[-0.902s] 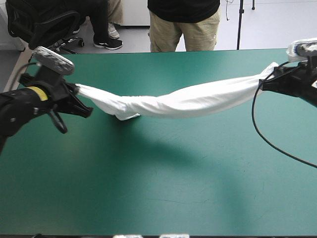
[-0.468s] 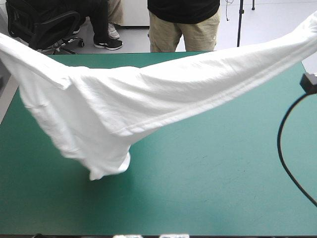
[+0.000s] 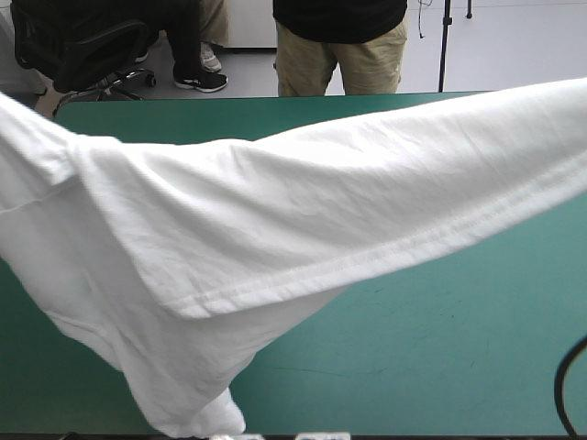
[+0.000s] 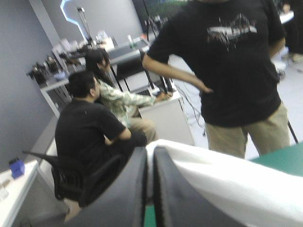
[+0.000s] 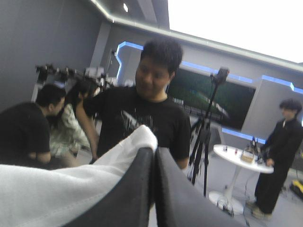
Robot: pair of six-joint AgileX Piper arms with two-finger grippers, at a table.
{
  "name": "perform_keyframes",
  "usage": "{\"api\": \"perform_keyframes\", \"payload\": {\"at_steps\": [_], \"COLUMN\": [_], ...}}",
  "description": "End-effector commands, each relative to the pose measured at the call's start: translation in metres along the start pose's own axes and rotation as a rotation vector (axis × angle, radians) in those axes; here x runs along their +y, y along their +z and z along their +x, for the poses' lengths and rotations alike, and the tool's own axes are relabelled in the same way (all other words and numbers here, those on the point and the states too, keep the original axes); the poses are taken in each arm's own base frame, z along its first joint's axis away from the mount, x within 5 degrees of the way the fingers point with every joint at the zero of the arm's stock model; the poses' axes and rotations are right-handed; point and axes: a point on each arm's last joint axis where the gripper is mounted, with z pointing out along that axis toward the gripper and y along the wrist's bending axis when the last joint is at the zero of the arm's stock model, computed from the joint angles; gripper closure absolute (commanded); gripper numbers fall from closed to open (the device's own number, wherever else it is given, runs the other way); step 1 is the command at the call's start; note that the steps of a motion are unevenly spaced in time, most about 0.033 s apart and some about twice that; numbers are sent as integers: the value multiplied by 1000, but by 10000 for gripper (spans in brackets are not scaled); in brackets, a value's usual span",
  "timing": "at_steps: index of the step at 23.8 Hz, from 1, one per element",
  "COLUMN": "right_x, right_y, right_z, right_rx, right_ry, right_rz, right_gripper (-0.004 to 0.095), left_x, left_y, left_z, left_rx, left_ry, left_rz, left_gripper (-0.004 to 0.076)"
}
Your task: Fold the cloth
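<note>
The white T-shirt point(image 3: 275, 211) hangs lifted high over the teal-green table point(image 3: 440, 348), stretched in a wide band from the left side to the right side of the high view. A hemmed edge runs along its underside, and a loose part droops near the table's front left. Neither gripper shows in the high view. In the left wrist view my left gripper point(image 4: 150, 156) is shut on the T-shirt point(image 4: 227, 184), which trails off to one side of the fingers. My right gripper point(image 5: 154, 153) is shut on the T-shirt point(image 5: 71, 189) as well, a corner poking up past its fingertips.
Bare teal-green cover shows under the shirt at the front right and along the far edge point(image 3: 229, 101). Both wrist views look level into the room, with the arms raised.
Earlier the T-shirt was a twisted rope low over the table between the two grippers. It has been raised and spread, and both grippers have left the high view.
</note>
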Motion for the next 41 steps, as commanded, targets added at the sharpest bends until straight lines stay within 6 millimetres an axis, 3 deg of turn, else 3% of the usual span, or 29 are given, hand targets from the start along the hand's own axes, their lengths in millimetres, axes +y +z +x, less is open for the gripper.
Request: {"api": "perform_keyframes", "payload": {"at_steps": [1, 3, 4, 6, 7, 8, 9, 13, 18, 21, 22, 24, 27, 29, 31, 33, 36, 41], "right_x": [-11, -12, -13, -11, -11, -11, -12, -18, -15, -12, -11, -10, -11, -14, -21, -28, -33, -25], "right_y": [38, 57, 77, 109, 132, 142, 164, 225, 264, 275, 277, 278, 279, 279, 280, 279, 272, 245], "right_z": [34, 59, 87, 137, 175, 193, 227, 301, 382, 420, 431, 439, 441, 438, 428, 413, 379, 315], "right_rx": [173, 289, 398, 555, 651, 684, 728, 763, 924, 999, 1023, 1041, 1041, 1030, 1030, 1037, 1037, 959], "right_ry": [22, 57, 94, 151, 178, 189, 211, 233, 269, 266, 270, 271, 260, 249, 259, 264, 287, 348], "right_rz": [39, 26, 9, -33, -40, -39, -31, 8, -6, -26, -30, -34, -30, -22, -4, 9, -1, -66], "right_gripper": [925, 925, 925, 925, 925, 925, 925, 925, 925, 895, 847, 750, 518, 325, 191, 159, 194, 295], "left_x": [-23, -39, -58, -86, -104, -114, -132, -169, -199, -209, -210, -210, -207, -203, -196, -185, -166, -148], "left_y": [56, 89, 124, 175, 208, 225, 259, 333, 380, 389, 390, 388, 382, 376, 366, 350, 321, 272], "left_z": [21, 37, 56, 88, 111, 123, 147, 189, 232, 242, 243, 243, 240, 236, 223, 204, 172, 148], "left_rx": [187, 279, 369, 469, 520, 545, 585, 585, 660, 650, 650, 665, 716, 753, 754, 728, 679, 745], "left_ry": [11, 29, 50, 72, 88, 98, 114, 93, 39, 2, -7, -9, -4, -4, -12, -23, -35, -71], "left_rz": [67, 124, 173, 238, 274, 287, 309, 318, 342, 362, 367, 371, 378, 381, 380, 374, 372, 406], "left_gripper": [733, 733, 733, 733, 733, 733, 733, 733, 732, 720, 677, 554, 311, 239, 234, 249, 264, 265]}}
